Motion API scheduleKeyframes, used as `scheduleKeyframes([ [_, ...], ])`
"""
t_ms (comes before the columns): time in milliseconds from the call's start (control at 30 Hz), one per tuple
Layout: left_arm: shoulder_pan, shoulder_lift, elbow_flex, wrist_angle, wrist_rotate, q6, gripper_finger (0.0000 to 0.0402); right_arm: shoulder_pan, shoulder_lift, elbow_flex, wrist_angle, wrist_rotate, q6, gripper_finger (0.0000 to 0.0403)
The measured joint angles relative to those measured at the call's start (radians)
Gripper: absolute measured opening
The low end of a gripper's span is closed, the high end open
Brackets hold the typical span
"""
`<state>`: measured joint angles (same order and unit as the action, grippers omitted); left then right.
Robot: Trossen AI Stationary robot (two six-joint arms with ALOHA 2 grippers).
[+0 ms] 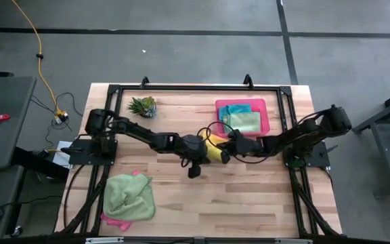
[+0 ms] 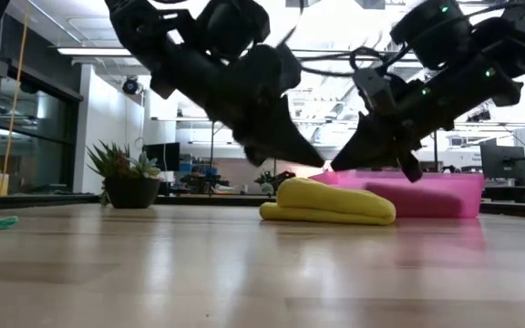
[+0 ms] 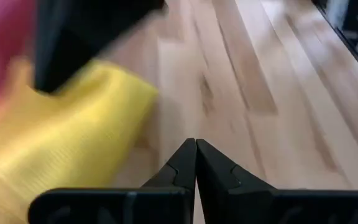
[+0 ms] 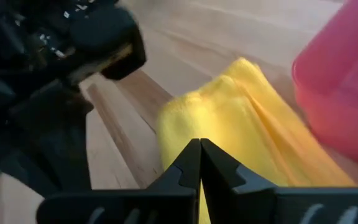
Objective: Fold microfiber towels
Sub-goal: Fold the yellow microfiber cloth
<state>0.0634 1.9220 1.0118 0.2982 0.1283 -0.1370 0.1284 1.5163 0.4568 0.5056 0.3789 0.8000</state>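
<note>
Both hovering clenched and empty just above the folded yellow towel (image 2: 328, 202) beside the pink tray (image 1: 265, 116), left claw (image 2: 306, 159) and right claw (image 2: 343, 162), probably pressing the fold flat before stashing it with the others.

Bright cloths on pale wood, black arms above.

Yellow towel (image 1: 213, 150) at centre, plain and fuzzy, with faint woven ribbing in the left wrist view. Pink tray (image 1: 263, 116) holding a teal towel (image 1: 233, 109) under a light green towel (image 1: 244, 121). Another light green towel (image 1: 130, 195) crumpled over a pink towel (image 1: 114, 219) near the front edge. Light blond surface (image 1: 235, 190) with darker brown grain streaks, framed in black. Left hand (image 1: 193, 172) and right hand (image 1: 217, 141) matte black. Green spiky plant (image 1: 142, 106) in a dark pot.
</note>
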Motion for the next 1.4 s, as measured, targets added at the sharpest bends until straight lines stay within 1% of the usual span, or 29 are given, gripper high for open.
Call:
scheduleKeyframes([
  [167,0.023,0.008,0.001,0.032,-0.104,0.072,0.0,0.0,-0.022,0.0,-0.022,0.004,-0.015,0.0],
  [333,0.042,0.038,-0.001,0.012,-0.206,0.155,0.0,0.0,-0.022,0.0,-0.033,-0.014,-0.014,0.0],
  [467,0.048,0.073,0.001,0.015,-0.205,0.182,0.0,0.0,-0.022,0.0,-0.034,-0.041,-0.016,0.0],
  [600,0.038,0.114,0.0,0.006,-0.167,0.144,0.0,0.0,-0.022,0.0,-0.04,-0.072,-0.021,0.0],
  [900,0.01,0.124,0.001,0.011,-0.236,0.122,0.0,-0.006,-0.022,0.0,-0.046,-0.074,-0.043,0.0],
  [1033,0.022,0.124,0.0,0.025,-0.235,0.112,0.0,-0.017,-0.015,0.0,-0.045,-0.077,-0.06,0.0],
  [1167,0.028,0.124,0.0,0.023,-0.236,0.087,0.0,-0.039,0.026,0.0,-0.037,-0.086,-0.06,0.0],
  [1267,0.028,0.124,0.0,0.023,-0.238,0.087,0.0,-0.045,0.069,0.0,0.009,-0.107,-0.059,0.0],
  [1400,0.028,0.124,0.0,0.022,-0.238,0.081,0.0,-0.035,0.117,0.041,0.022,-0.097,-0.065,0.0],
])
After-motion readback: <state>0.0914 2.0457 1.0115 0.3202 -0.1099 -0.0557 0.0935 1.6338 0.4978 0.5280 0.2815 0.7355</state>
